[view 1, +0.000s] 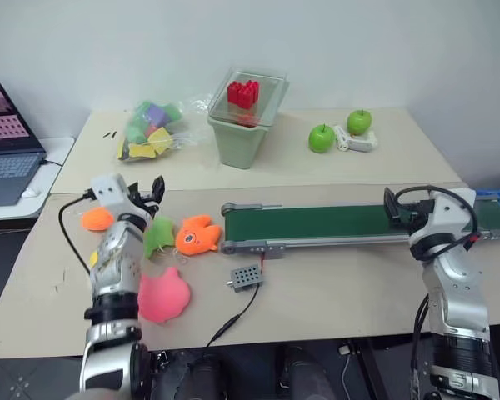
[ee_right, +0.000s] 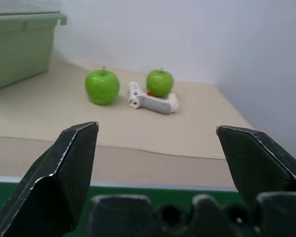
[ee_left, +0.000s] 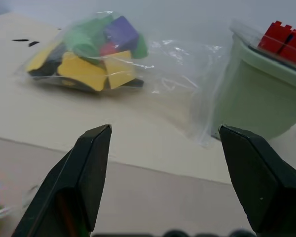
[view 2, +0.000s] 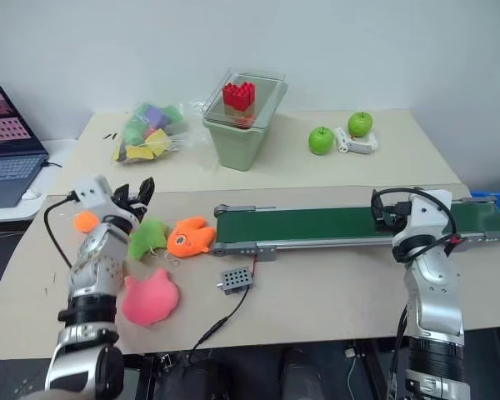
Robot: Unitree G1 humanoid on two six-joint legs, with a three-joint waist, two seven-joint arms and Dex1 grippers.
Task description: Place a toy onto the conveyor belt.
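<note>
Plush orange toy [view 1: 197, 235] (soft, lumpy), flat green conveyor belt [view 1: 333, 222]

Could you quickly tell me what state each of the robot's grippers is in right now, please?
Left gripper: open, holding nothing, above the soft toys.
Right gripper: open, holding nothing, over the long dark green conveyor belt.

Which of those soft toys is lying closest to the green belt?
The orange fish-shaped toy: it lies just off the conveyor belt's near end, while the green toy, pink toy and small orange toy lie farther away.
</note>
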